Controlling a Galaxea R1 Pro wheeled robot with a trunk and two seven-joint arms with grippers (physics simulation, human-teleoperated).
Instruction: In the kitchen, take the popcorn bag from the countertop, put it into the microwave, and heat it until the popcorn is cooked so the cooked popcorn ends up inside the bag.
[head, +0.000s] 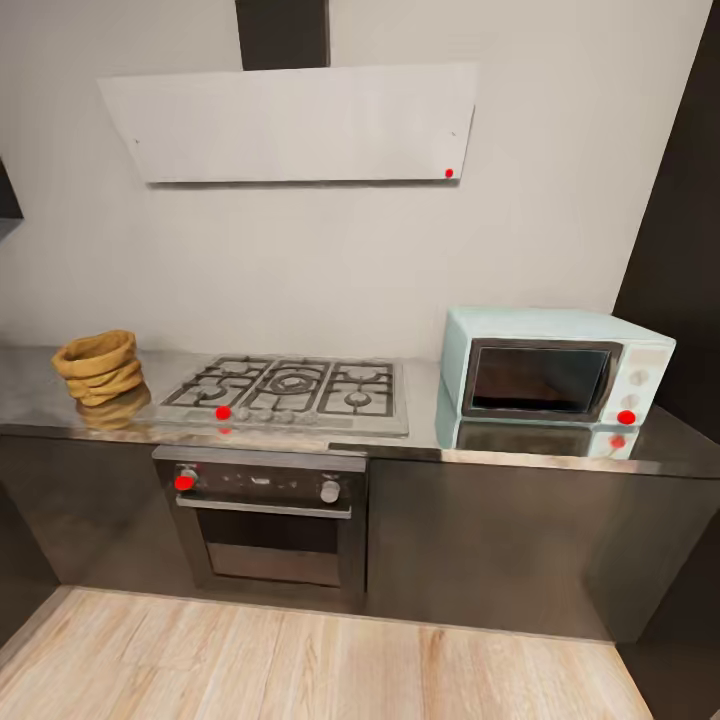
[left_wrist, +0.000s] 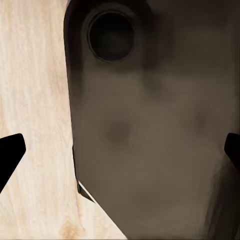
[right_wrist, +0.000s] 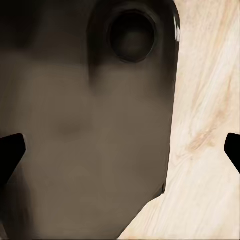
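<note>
Countertop (head: 420, 415): grey, shiny steel run along the white wall, over dark cabinets, mirroring what stands on it.
Popcorn bag (head: 98, 367): squat tan paper rings at the worktop's left end, just beside the gas hob (head: 290, 390).
Microwave (head: 555, 375): mint-blue box at the right end, dark door shut, red dot at its lower right corner.
Oven (head: 268, 515): dark, built in under the hob, silver knobs.
Hood (head: 295, 122): pale slab on the wall above the hob.
Floor (head: 300, 665): light wood planks.
Left gripper (left_wrist: 120, 155): fingertips spread wide, nothing between them, over a dark blurred body, probably the robot's own base, and floor.
Right gripper (right_wrist: 120, 155): spread just as wide, empty.
</note>
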